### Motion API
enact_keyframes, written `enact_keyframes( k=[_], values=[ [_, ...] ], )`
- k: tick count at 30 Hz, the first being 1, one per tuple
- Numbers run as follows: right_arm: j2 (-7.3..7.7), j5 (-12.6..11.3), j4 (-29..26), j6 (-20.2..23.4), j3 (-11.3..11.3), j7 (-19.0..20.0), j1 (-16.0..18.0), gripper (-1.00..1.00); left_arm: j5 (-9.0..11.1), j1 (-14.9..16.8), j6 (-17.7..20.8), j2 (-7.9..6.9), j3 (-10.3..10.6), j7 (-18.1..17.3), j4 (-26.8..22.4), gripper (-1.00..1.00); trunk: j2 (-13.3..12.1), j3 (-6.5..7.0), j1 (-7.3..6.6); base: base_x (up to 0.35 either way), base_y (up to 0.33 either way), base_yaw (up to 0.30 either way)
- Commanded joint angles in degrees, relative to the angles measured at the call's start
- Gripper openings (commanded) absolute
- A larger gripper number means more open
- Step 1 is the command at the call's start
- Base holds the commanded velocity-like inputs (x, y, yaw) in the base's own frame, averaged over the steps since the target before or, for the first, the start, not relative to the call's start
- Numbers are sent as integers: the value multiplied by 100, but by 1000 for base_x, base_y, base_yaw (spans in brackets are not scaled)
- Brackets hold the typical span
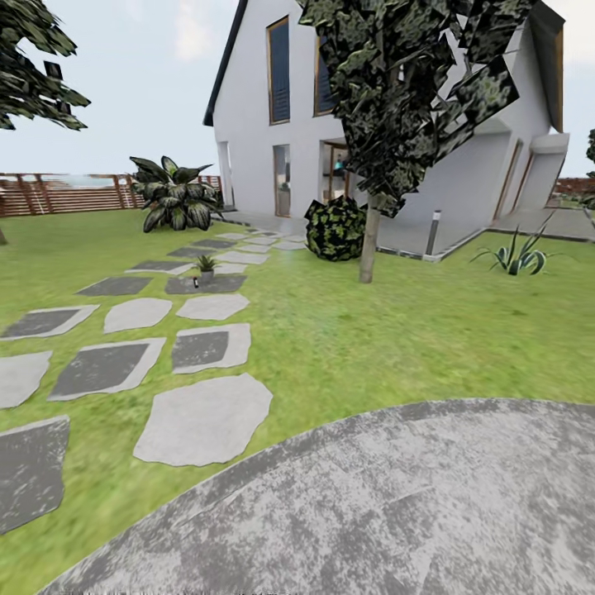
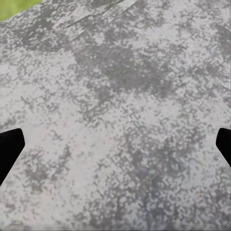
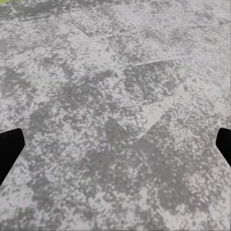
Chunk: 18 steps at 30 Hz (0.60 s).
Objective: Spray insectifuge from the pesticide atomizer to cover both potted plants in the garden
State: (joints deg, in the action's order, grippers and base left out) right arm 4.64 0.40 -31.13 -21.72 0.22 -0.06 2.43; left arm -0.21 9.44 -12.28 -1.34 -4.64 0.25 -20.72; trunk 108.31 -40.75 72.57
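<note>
In the head view one potted plant (image 1: 206, 264), a low green rosette, sits far ahead on a dark stepping stone (image 1: 207, 284) of the garden lawn (image 1: 355, 330). Just in front of it stands a tiny upright object (image 1: 196, 283), too small to identify as the pesticide atomizer. My left gripper (image 2: 115, 149) is open over the grey gravel patio (image 2: 120, 96), with its dark fingertips (image 2: 9, 149) at the picture's edges. My right gripper (image 3: 115, 149) is also open above the gravel (image 3: 115, 72), and nothing is between its fingers (image 3: 9, 149).
The round gravel patio (image 1: 397, 504) lies right below me. Stepping stones (image 1: 202, 417) lead toward the white house (image 1: 273, 124). A big leafy bush (image 1: 173, 194), a round bush (image 1: 335, 227), a tree trunk (image 1: 368, 244), a lamp post (image 1: 432, 231), an agave tuft (image 1: 521, 256) and the wooden fence (image 1: 66, 194) ring the lawn.
</note>
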Motion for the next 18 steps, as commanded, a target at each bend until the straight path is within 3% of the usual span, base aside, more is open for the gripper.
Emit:
enact_keyframes(
  k=[1,18],
  values=[
    [2,4,2,-16,1,-1,2,100,-4,5,-20,2,-11,4,7,100,44,-24,22,0,0,253],
    [2,4,2,-16,5,5,3,100,3,5,-20,2,-19,7,6,100,726,-329,395,0,0,258]
  ],
)
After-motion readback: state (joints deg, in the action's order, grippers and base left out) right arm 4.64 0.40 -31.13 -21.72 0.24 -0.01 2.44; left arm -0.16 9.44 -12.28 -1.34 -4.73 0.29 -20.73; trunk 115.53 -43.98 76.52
